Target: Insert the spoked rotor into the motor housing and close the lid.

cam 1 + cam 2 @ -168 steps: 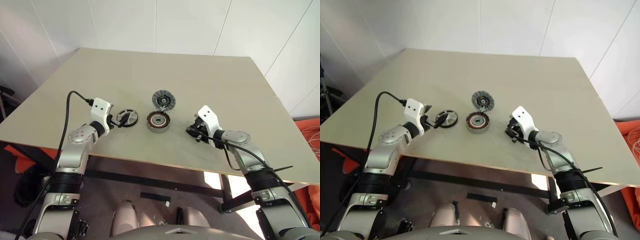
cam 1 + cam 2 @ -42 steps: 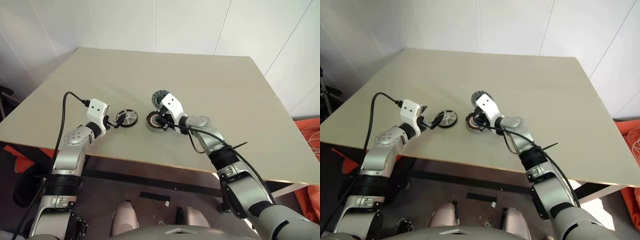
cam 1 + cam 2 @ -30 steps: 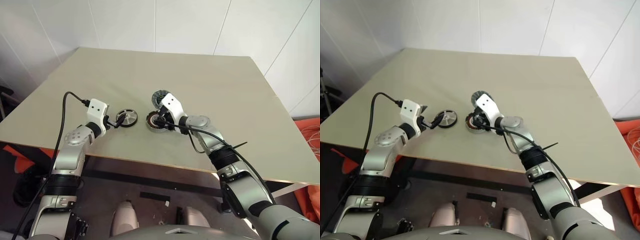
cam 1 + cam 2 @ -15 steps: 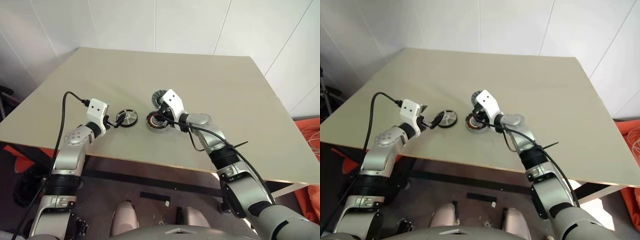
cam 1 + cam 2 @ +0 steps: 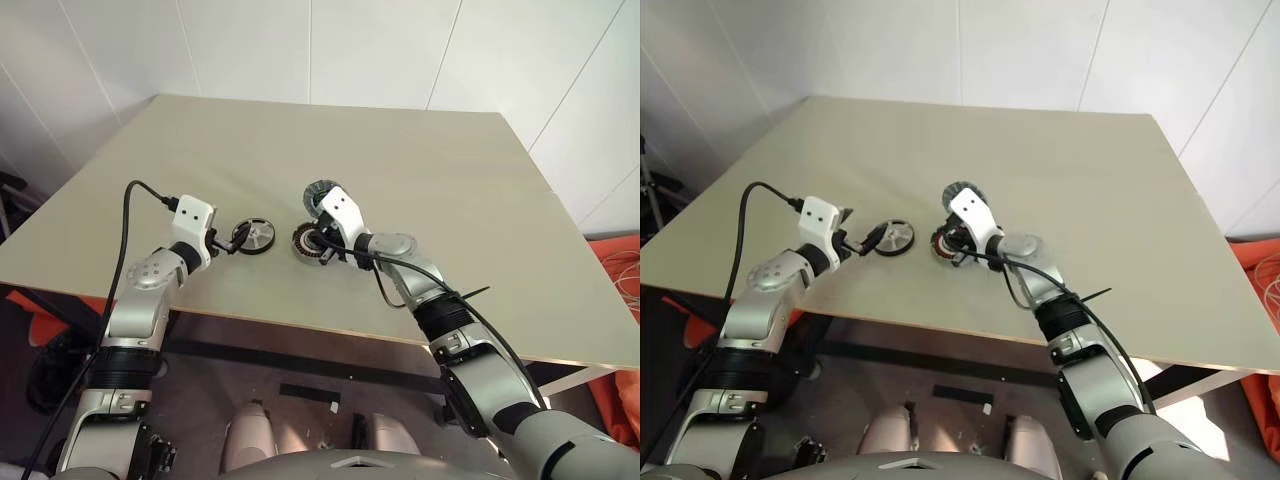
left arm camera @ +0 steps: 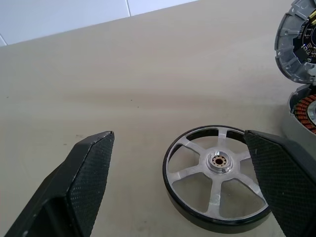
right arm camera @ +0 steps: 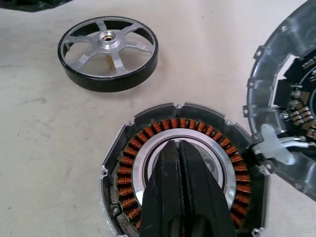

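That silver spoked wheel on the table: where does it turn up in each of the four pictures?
Left eye view: the spoked rotor lies flat, left of the motor housing.
Right eye view: same spot, ahead of the left arm.
Left wrist view: low, right of centre.
Right wrist view: upper left.
Shared landmark: the housing's copper windings.

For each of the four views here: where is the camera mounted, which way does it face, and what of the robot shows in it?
Left and right eye views: on the head, looking forward and down at the table; both arms show.
Left wrist view: along the open left gripper, its fingers either side of the spoked rotor.
Right wrist view: along the shut right gripper, over the motor housing.
Shared: both wrist views show the rotor, the housing and the lid.
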Robot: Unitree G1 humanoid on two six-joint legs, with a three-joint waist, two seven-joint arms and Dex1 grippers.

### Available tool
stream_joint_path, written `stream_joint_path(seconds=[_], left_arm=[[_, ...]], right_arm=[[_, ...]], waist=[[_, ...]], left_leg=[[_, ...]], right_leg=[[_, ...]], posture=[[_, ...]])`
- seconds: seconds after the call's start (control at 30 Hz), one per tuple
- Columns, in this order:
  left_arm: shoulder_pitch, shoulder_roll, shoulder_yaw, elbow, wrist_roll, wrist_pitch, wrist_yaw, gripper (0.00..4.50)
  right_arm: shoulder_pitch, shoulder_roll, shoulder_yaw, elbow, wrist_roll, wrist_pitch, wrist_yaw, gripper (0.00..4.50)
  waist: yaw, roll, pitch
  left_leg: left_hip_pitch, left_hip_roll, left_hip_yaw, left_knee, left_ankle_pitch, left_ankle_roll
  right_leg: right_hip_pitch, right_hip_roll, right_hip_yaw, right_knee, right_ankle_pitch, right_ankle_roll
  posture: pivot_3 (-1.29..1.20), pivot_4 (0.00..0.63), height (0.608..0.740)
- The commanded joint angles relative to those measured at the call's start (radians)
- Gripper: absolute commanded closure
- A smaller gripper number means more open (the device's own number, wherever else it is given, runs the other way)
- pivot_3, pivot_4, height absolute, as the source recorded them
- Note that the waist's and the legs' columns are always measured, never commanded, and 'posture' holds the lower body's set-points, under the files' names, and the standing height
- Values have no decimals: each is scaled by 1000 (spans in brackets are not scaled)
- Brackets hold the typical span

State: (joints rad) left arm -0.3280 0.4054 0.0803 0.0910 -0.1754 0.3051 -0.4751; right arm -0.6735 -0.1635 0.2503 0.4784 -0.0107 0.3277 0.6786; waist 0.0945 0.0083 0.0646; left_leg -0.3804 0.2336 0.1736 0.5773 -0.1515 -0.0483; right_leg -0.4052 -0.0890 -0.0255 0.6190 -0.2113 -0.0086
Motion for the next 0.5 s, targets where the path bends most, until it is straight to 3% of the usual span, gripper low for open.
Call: stream_joint_path(seconds=[0.03,0.5], left_arm=[[-19,16,22,-23,-1,-18,4,0],[-24,14,13,-18,0,-18,2,0]], right_arm=[[-25,9,-4,9,-2,-32,-4,4471],[-89,12,-29,-3,8,-49,-1,4471]], waist=[[0,0,0],[0,0,0]], left_leg=[[0,0,0,0,0,0],[0,0,0,0,0,0]], right_leg=[[0,0,0,0,0,0],[0,0,0,1,0,0]], posture=[[0,0,740],[0,0,740]])
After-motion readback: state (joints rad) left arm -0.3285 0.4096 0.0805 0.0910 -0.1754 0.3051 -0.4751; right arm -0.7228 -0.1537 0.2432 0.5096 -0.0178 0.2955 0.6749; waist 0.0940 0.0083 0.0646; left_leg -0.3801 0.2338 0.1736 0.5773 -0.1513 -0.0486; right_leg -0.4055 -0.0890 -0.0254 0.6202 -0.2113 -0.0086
